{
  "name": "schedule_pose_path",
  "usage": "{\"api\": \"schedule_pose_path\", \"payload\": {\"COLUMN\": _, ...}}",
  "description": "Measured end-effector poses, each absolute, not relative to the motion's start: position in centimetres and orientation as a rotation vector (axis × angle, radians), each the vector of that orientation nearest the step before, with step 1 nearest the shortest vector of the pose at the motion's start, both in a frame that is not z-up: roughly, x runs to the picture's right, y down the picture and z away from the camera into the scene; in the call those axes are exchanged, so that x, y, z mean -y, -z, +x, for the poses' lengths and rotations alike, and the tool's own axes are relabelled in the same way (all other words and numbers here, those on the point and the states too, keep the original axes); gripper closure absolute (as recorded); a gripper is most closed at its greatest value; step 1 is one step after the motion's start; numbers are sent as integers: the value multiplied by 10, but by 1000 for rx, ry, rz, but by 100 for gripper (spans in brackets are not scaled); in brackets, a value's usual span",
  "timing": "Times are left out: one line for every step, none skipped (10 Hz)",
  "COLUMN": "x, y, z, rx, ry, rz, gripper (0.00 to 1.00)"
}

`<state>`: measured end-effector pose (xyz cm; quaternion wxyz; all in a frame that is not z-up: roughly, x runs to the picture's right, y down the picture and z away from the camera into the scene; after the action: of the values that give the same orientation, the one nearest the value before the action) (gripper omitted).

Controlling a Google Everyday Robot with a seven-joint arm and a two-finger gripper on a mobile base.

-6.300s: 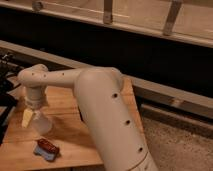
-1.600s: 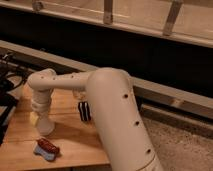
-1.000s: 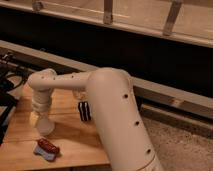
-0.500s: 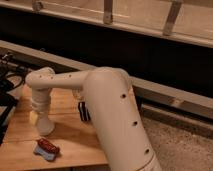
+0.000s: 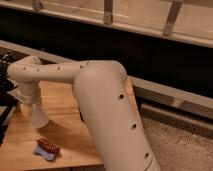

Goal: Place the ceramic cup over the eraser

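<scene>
The eraser (image 5: 46, 148), a small red and blue block, lies on the wooden table (image 5: 65, 135) near its front left. My gripper (image 5: 38, 119) hangs at the arm's left end, pointing down over the table, just above and behind the eraser and a little to its left. The ceramic cup (image 5: 80, 113) shows only as a dark sliver at the edge of my big white arm (image 5: 100, 95), to the right of the gripper. The rest of the cup is hidden behind the arm.
Dark objects (image 5: 4, 100) stand at the table's left edge. A dark wall with a metal railing (image 5: 107, 12) runs behind the table. Grey speckled floor (image 5: 180, 145) lies off the table's right edge.
My gripper has risen slightly, away from the eraser. The arm covers more of the cup. The eraser has not moved.
</scene>
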<state>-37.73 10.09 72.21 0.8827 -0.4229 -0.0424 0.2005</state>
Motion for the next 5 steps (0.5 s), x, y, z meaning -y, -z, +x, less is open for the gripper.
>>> {"api": "schedule_pose_path", "payload": {"x": -94, "y": -718, "z": -378, "rx": 91, "ry": -415, "rz": -863, "gripper": 100}}
{"api": "schedule_pose_path", "payload": {"x": -89, "y": -717, "z": -375, "rx": 95, "ry": -422, "rz": -850, "gripper": 100}}
{"api": "schedule_pose_path", "payload": {"x": -82, "y": -717, "z": -369, "rx": 101, "ry": -435, "rz": -834, "gripper": 100}}
{"api": "schedule_pose_path", "payload": {"x": -75, "y": -713, "z": -366, "rx": 110, "ry": -445, "rz": -818, "gripper": 100}}
{"api": "schedule_pose_path", "payload": {"x": -64, "y": -702, "z": -362, "rx": 126, "ry": -454, "rz": -793, "gripper": 100}}
